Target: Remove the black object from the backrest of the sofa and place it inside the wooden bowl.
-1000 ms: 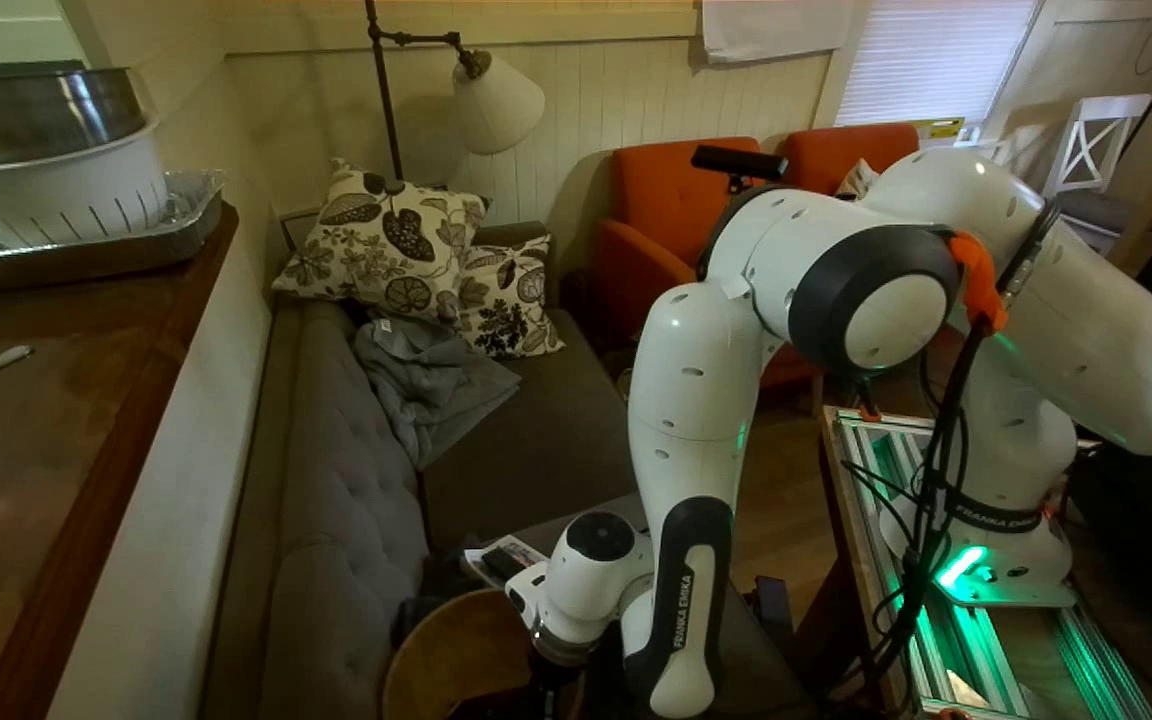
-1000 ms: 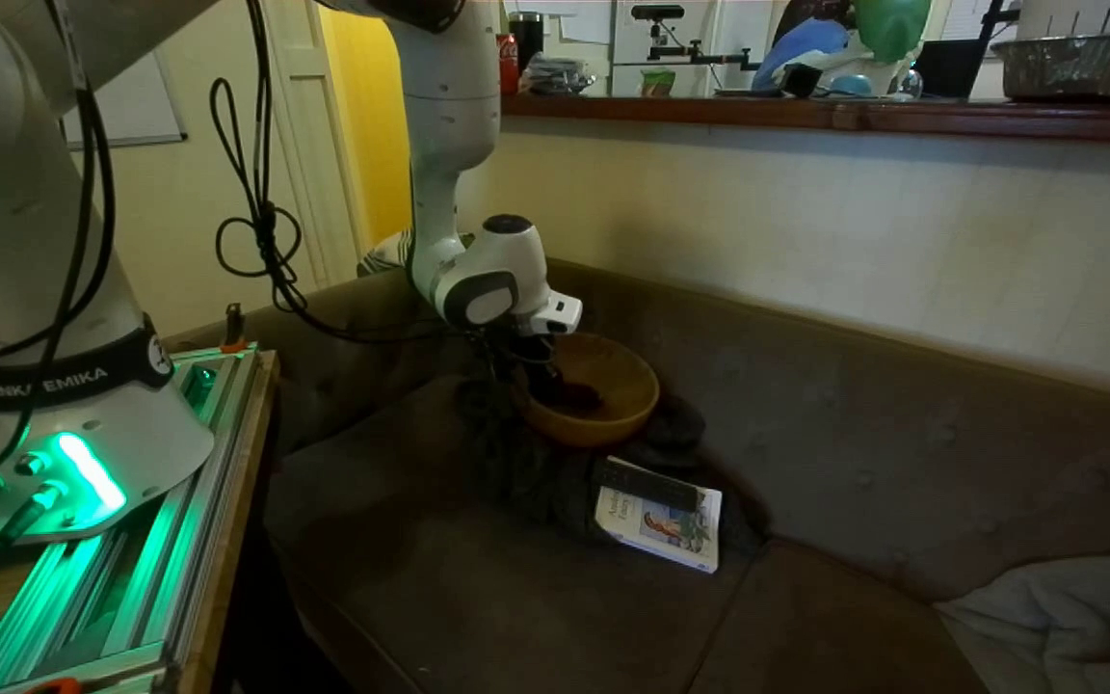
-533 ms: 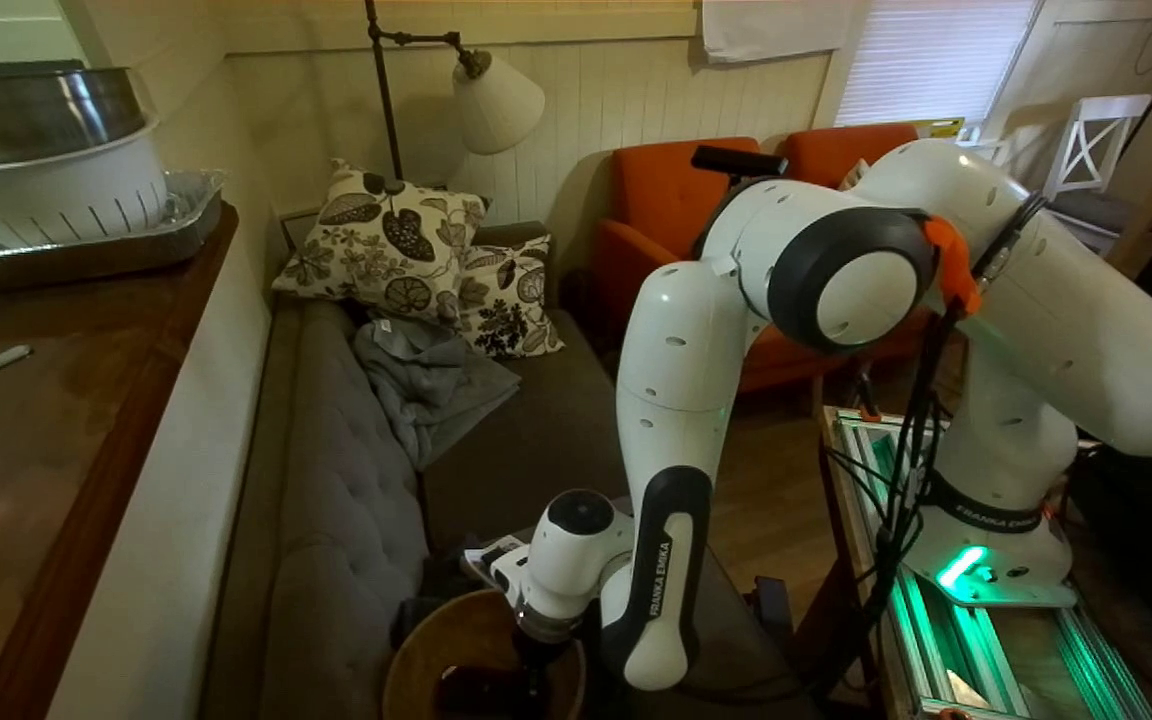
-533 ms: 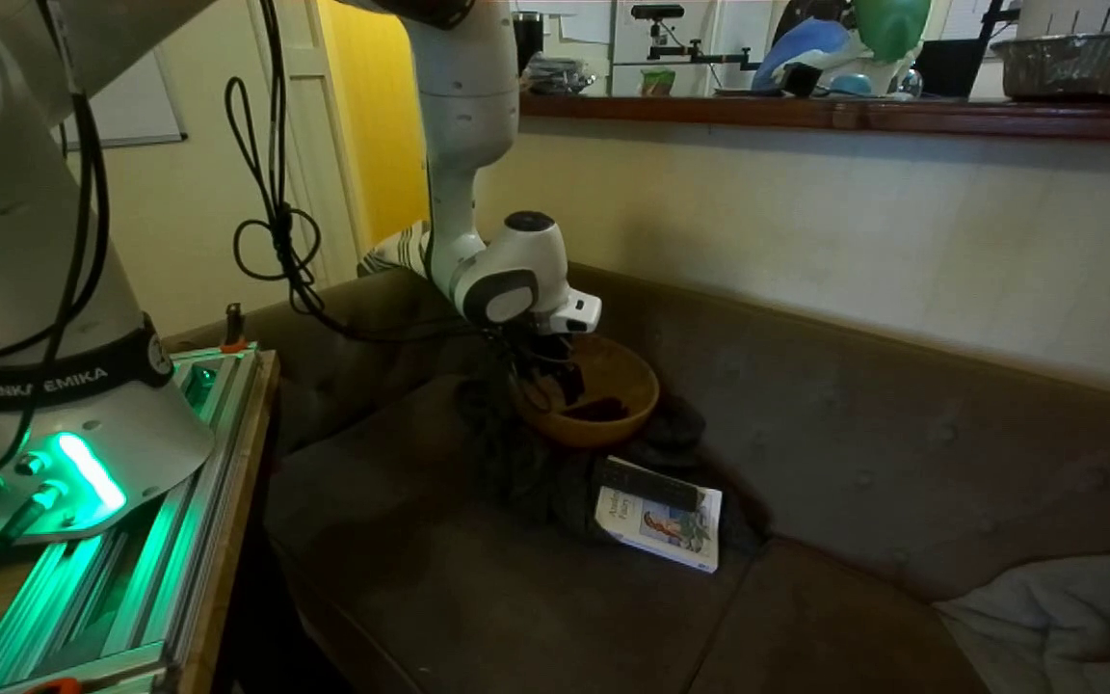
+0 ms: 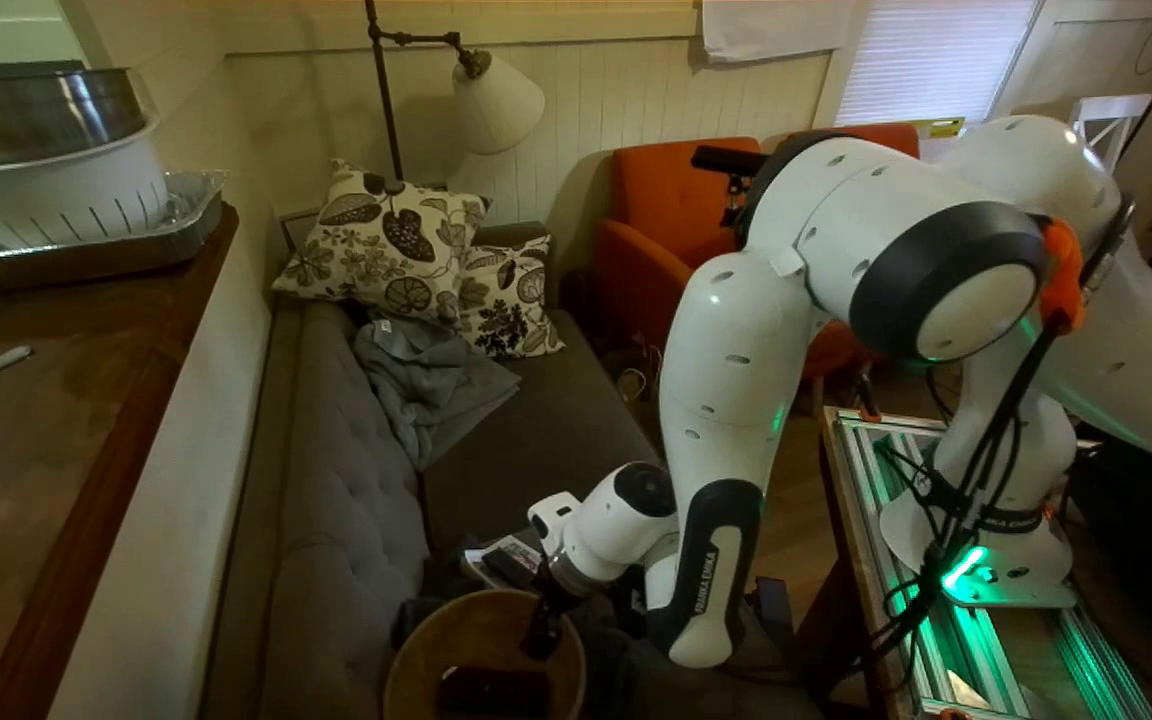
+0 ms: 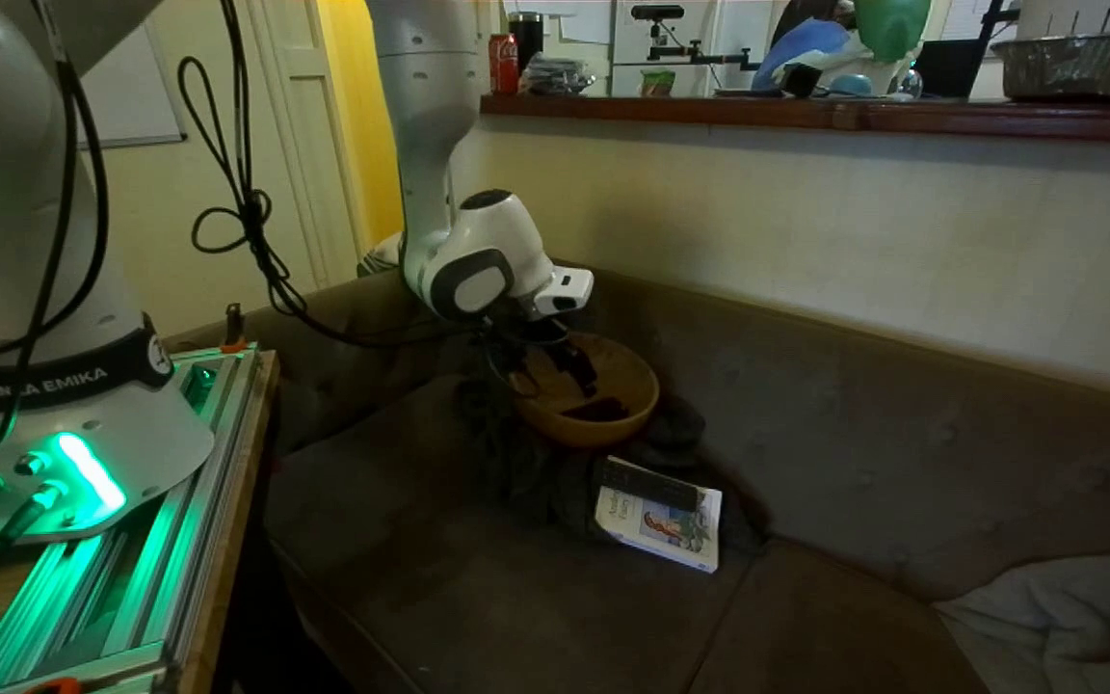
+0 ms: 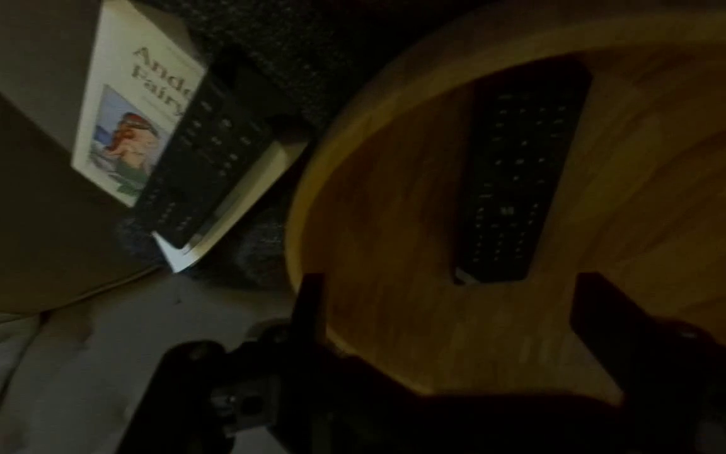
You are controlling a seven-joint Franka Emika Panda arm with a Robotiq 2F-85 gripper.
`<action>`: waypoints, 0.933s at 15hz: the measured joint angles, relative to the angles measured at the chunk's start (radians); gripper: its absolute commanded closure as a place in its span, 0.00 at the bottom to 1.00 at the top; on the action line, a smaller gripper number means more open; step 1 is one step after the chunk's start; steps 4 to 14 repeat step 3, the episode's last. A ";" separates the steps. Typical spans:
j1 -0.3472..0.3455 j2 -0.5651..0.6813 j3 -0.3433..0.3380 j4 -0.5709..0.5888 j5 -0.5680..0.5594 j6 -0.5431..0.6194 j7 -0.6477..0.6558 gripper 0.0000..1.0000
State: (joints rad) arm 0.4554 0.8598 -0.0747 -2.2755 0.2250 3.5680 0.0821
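The wooden bowl (image 7: 388, 252) holds the black object (image 7: 514, 176), a remote with one end near the bowl's rim. The gripper (image 7: 448, 287) has its fingers spread wide, one seen across the bowl's rim, the other against its inside. Just beside the bowl, a book (image 7: 125, 135) bears a second remote (image 7: 212, 151), with dark cloth (image 7: 287, 44) between book and bowl.

A remote control (image 7: 517, 170) lies in the wooden bowl (image 6: 584, 436) on the sofa (image 6: 478, 578).
Facing it, I see the backrest (image 6: 863, 424) behind the bowl, a book (image 6: 661, 540) just to the right with a second remote control (image 6: 649, 484) on it, and farther right a cloth (image 6: 1085, 617) against the backrest.
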 measured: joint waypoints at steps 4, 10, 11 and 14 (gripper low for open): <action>0.045 -0.054 -0.014 -0.144 0.155 0.183 0.020 0.00; 0.045 -0.054 -0.014 -0.144 0.155 0.183 0.020 0.00; 0.045 -0.054 -0.014 -0.144 0.155 0.183 0.020 0.00; 0.045 -0.054 -0.014 -0.144 0.155 0.183 0.020 0.00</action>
